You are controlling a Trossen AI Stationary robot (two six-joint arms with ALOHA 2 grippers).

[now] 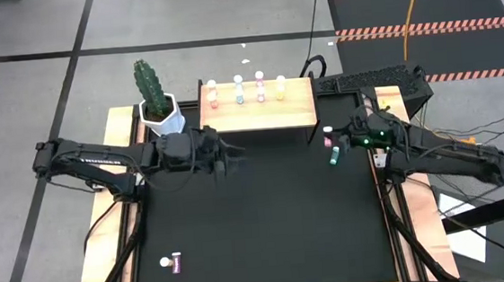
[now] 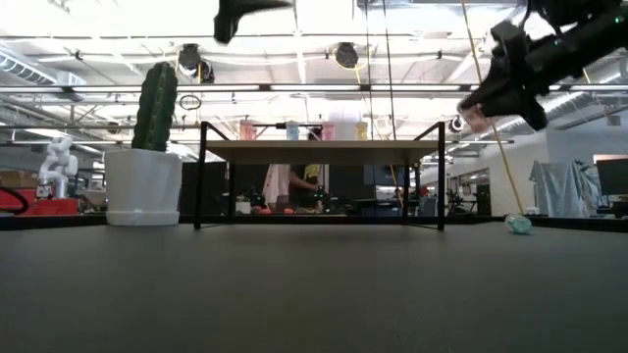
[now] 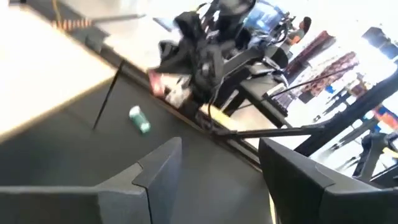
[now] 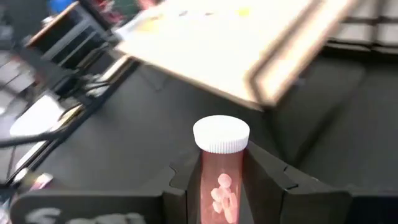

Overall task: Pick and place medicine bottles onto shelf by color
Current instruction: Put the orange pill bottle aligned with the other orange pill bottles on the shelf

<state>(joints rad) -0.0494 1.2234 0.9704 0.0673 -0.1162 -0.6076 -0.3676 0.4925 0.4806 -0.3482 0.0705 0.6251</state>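
The wooden shelf (image 1: 258,107) stands at the table's far middle on thin black legs, with several small bottles (image 1: 238,90) upright along its far edge. My right gripper (image 1: 331,137) is raised just right of the shelf and shut on a pink bottle with a white cap (image 4: 221,180). A teal bottle (image 1: 334,157) lies on the mat just near of it and also shows in the left wrist view (image 3: 140,119). A purple bottle (image 1: 173,262) lies at the near left. My left gripper (image 3: 214,180) is open and empty, raised just in front of the shelf's left part. My right gripper pinches the pink bottle's body (image 4: 219,186) between its two fingers, just below the white cap (image 4: 221,134). The bottle lies along the fingers, its cap sticking out past their tips toward the shelf. It is lifted clear of the table.
A white pot with a green cactus (image 1: 155,108) stands at the shelf's left end. A keyboard and cables (image 1: 369,79) lie beyond the shelf's right end. The black mat (image 1: 267,221) stretches open between the arms and the near edge.
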